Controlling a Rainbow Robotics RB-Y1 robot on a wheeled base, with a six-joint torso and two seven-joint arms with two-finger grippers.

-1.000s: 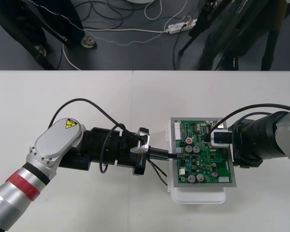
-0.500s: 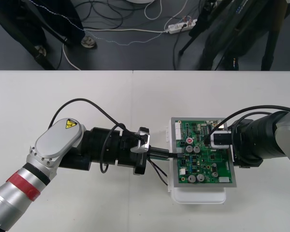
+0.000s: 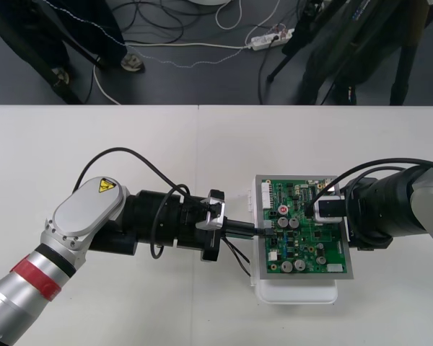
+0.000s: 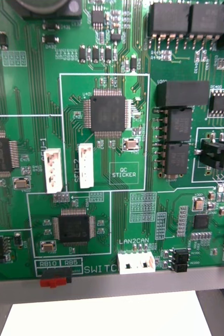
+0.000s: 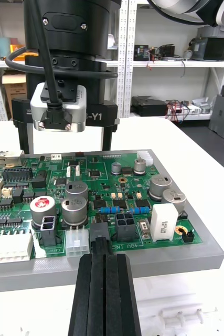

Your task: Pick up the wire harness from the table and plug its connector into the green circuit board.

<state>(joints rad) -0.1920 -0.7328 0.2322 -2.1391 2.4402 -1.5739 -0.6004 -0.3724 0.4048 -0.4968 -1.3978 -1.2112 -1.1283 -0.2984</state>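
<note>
The left claw (image 5: 102,262) is pinched narrow on the harness's small black plug (image 5: 99,233), which sits at the left edge of the green circuit board (image 3: 325,244), beside a white connector. I cannot tell if it is seated. Thin dark wires (image 3: 238,258) droop to the tabletop (image 3: 130,151). The right claw (image 5: 64,144) stands just beyond the board's right side, fingers (image 5: 22,140) wide apart.

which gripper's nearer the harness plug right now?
Left. The left gripper holds the plug at the green circuit board's left edge; the right gripper is down at the table just beyond the board's opposite side, apart from the plug.
</note>
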